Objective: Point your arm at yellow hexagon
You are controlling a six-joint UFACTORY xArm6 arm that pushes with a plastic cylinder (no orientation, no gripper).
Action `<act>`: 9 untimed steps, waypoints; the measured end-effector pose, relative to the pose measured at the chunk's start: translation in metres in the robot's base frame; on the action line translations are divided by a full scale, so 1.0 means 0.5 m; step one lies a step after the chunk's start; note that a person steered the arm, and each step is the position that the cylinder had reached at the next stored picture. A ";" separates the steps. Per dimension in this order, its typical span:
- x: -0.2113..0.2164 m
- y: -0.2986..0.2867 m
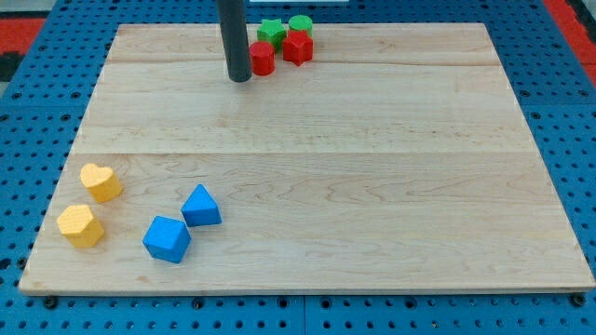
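The yellow hexagon (80, 226) lies near the board's bottom left corner. A yellow heart (101, 181) sits just above it. My tip (240, 78) is near the view's top, left of centre, far above and to the right of the yellow hexagon. The tip stands just left of a red cylinder (262, 58), close to it or touching.
A red star (297, 46), a green star (272, 32) and a green cylinder (300, 24) cluster at the top centre with the red cylinder. A blue cube (168, 239) and a blue triangle (201, 206) lie at the bottom left. The wooden board (372, 186) rests on a blue pegboard.
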State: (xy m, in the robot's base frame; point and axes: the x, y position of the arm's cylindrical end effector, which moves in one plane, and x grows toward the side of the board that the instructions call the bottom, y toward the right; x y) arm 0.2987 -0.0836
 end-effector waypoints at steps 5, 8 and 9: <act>0.005 0.021; 0.028 -0.437; 0.083 -0.442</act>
State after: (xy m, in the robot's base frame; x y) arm 0.3402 -0.3045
